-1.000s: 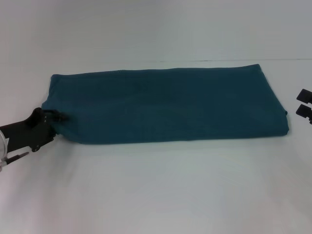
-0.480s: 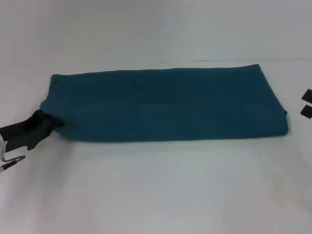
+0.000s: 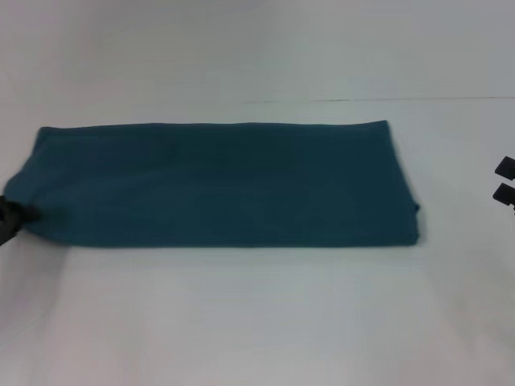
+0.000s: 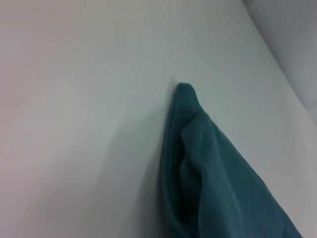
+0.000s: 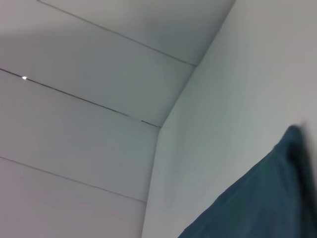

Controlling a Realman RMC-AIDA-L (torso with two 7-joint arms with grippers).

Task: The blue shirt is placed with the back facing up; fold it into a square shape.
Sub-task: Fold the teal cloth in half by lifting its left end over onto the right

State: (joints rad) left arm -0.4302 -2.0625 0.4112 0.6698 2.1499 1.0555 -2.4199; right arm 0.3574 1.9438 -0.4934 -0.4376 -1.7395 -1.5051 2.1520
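Observation:
The blue shirt (image 3: 217, 185) lies on the white table as a long, flat strip running left to right, plain side up. Only the black tip of my left gripper (image 3: 10, 219) shows at the picture's left edge, shut on the near corner of the strip's left end. The left wrist view shows that bunched, layered end of the shirt (image 4: 218, 168) up close. My right gripper (image 3: 504, 180) sits at the far right edge, open, well clear of the shirt's right end. A corner of the shirt (image 5: 257, 208) shows in the right wrist view.
The white table (image 3: 257, 322) stretches in front of the shirt and to its right. A white wall (image 5: 99, 124) with thin seams rises behind the table.
The whole shirt has slid left across the table, drawn by my left gripper, which has pulled back almost out of the head view. The right gripper has barely shifted.

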